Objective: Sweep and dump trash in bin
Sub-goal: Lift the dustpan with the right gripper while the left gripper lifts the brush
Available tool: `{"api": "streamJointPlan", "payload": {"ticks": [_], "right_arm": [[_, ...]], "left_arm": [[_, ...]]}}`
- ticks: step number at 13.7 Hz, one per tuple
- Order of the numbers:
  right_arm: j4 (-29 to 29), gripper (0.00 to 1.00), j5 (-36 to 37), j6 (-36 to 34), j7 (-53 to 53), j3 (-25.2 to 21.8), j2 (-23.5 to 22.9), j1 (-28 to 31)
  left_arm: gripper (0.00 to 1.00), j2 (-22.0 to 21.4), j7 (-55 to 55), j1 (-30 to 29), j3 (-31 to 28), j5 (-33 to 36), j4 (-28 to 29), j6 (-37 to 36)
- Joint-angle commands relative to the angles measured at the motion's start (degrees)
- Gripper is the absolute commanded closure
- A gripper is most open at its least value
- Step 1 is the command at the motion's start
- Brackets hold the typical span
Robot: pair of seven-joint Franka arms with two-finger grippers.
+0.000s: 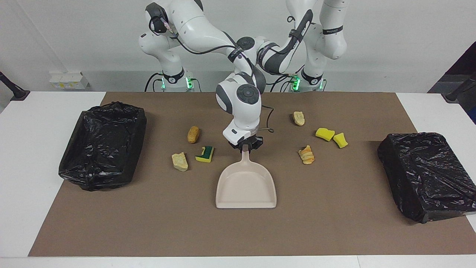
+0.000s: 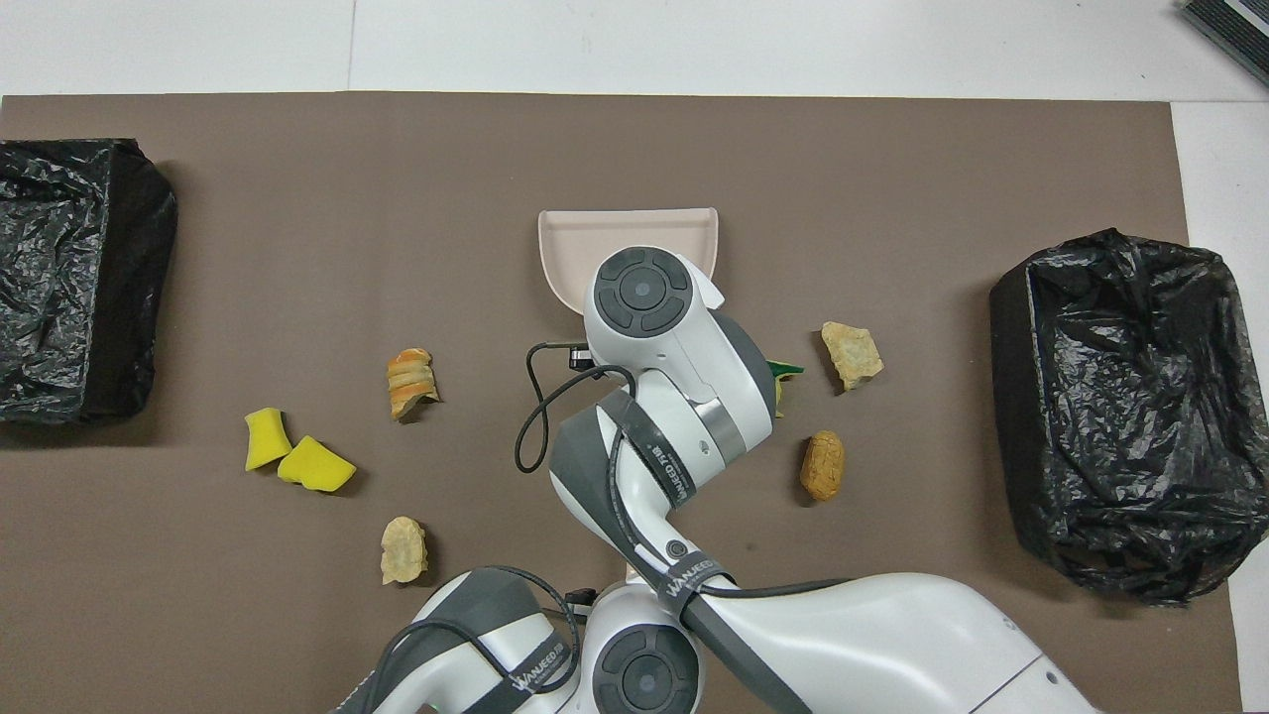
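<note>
Counting seven trash scraps [image 1: 307, 154], one dustpan [image 1: 246, 186], two bins [image 1: 102, 145].

A white bench [image 1: 33, 123] is carrying a brown mat [image 1: 334, 223] that is covering most of its top. A beige dustpan [image 1: 245, 188] is lying at the mat's middle, its handle pointing toward the robots. Toward the right arm's end, a tan nugget [image 1: 193, 134], a green-and-yellow sponge [image 1: 205, 154] and a pale bread piece [image 1: 180, 161] are lying near a black-lined bin [image 1: 102, 145]. Toward the left arm's end, another bread piece [image 1: 298, 118], two yellow sponge chunks [image 1: 325, 134] [image 1: 340, 140] and an orange pastry scrap [image 1: 306, 154] are sitting near a second black-lined bin [image 1: 427, 175].
</note>
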State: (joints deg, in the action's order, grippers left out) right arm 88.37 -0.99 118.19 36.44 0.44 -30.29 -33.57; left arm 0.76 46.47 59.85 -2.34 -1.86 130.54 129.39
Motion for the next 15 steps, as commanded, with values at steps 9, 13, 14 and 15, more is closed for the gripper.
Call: {"api": "streamJointPlan", "payload": {"ticks": [9,13,14,15], "right_arm": [[-2.59,1.0,-0.33,-13.4,-22.77,0.09,9.01,7.36],[-1.1,1.0,-0.23,-15.8,-52.5,0.0,10.95,10.71],[-0.05,1.0,-0.24,-15.71,-62.27,0.09,11.3,11.68],[1.44,1.0,0.2,-15.45,-69.59,0.0,12.09,11.86]], "left_arm": [[1.0,-11.2,-15.76,-8.14,-2.05,5.9,-1.96,-20.83],[1.0,-12.54,-32.89,-23.61,-2.05,8.88,-5.72,-20.67],[1.0,-10.88,-38.33,-27.3,-2.05,9.07,-7.22,-19.88],[1.0,-9.13,-42.48,-30.55,-2.05,9.07,-9.15,-19.01]]}}
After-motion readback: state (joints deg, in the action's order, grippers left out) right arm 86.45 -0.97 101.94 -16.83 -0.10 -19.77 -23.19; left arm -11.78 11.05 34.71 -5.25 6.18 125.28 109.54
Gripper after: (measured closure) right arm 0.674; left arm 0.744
